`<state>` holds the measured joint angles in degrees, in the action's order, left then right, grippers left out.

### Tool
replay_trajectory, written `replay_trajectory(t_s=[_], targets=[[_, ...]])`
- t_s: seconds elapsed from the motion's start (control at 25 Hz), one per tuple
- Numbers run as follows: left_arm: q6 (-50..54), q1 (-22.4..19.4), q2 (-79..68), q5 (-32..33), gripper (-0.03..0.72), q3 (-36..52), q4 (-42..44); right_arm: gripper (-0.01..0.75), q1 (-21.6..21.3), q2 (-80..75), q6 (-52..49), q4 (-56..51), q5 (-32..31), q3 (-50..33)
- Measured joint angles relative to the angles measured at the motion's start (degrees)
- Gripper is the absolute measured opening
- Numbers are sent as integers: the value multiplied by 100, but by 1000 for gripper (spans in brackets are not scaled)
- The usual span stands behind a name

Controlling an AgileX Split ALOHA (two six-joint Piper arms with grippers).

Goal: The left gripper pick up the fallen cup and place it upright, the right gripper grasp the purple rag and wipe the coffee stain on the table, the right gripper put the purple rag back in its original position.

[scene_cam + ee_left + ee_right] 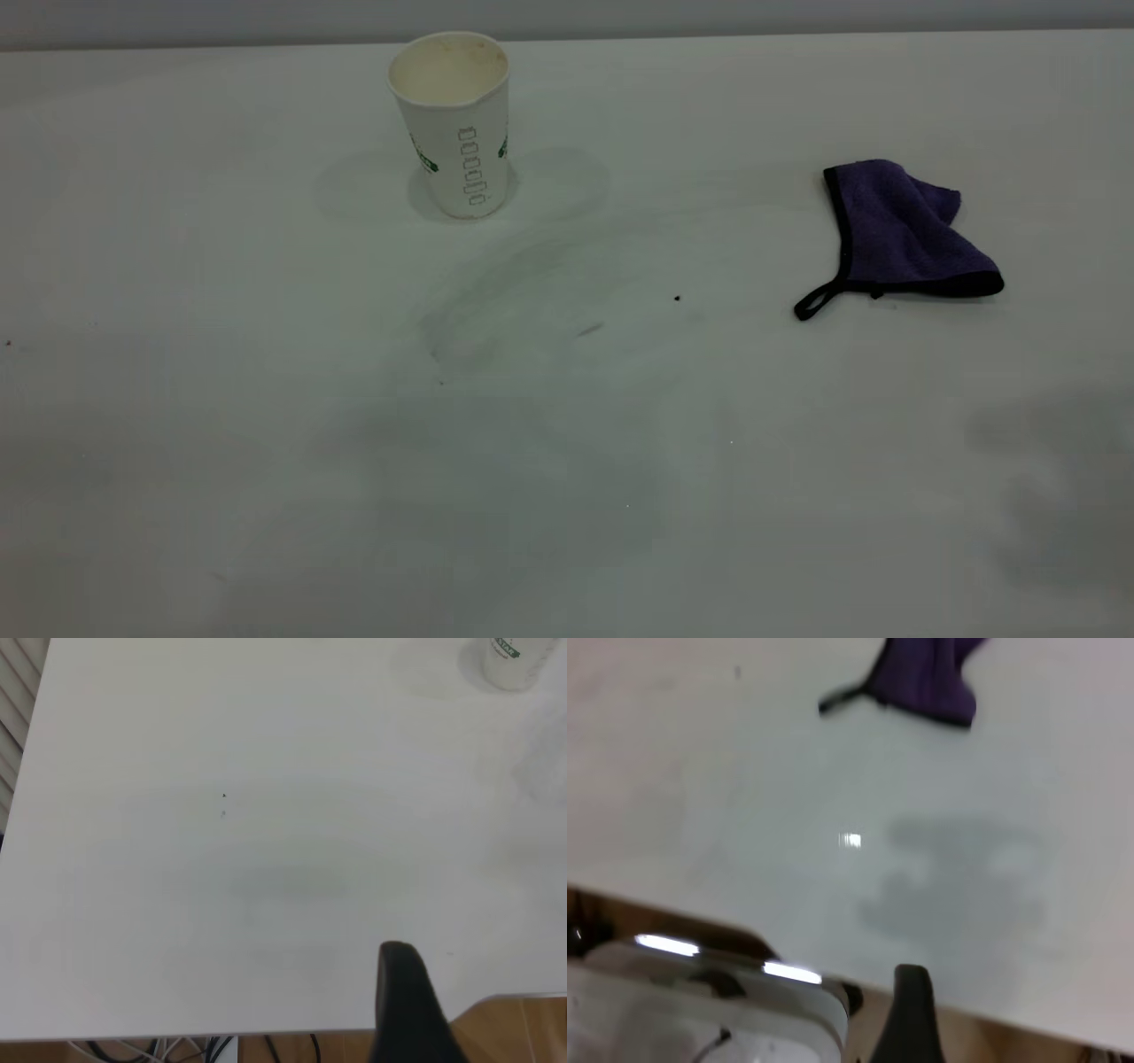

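Standing upright on the table (221, 425), toward the far edge and left of centre: the cup (452, 124), mouth up, cream inside with brownish marks near the rim, no liquid visible. Only its base seen in the left wrist view (512, 660), at a far corner of that picture.

Lying on the right side of the table, well apart from the cup: the purple rag (904, 235), bunched and folded, black edging along its near and left sides, black loop trailing off the near left corner. Touched by nothing.

Between cup and rag, a faint greyish smear (532, 301) with a few dark specks; no brown puddle to be seen.

Wide bare tabletop across the whole near half and the left side. Far edge just behind the cup; near edge visible in both wrist views, with wooden floor and cables below.

Left gripper (403, 1001) back at the near edge, one dark finger showing; open or closed, cannot tell. Right gripper (912, 1010) likewise at the near edge, off the rag, one dark finger showing beside a white housing (700, 1010); state cannot be told.
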<state>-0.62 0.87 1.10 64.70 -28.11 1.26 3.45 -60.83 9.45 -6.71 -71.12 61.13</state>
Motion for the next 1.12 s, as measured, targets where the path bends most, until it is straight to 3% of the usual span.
replay_trajectory(t_s=[0.4, 0.72, 1.12], targets=[[0, 0, 0, 0, 486, 0, 0, 668, 0, 2517, 103, 28, 0, -2120], [0, 0, 0, 0, 486, 0, 0, 645, 0, 4515, 103, 17, 97, -2856], [0, 0, 0, 0, 486, 0, 0, 628, -5, 5668, 16, 24, 603, -3395]])
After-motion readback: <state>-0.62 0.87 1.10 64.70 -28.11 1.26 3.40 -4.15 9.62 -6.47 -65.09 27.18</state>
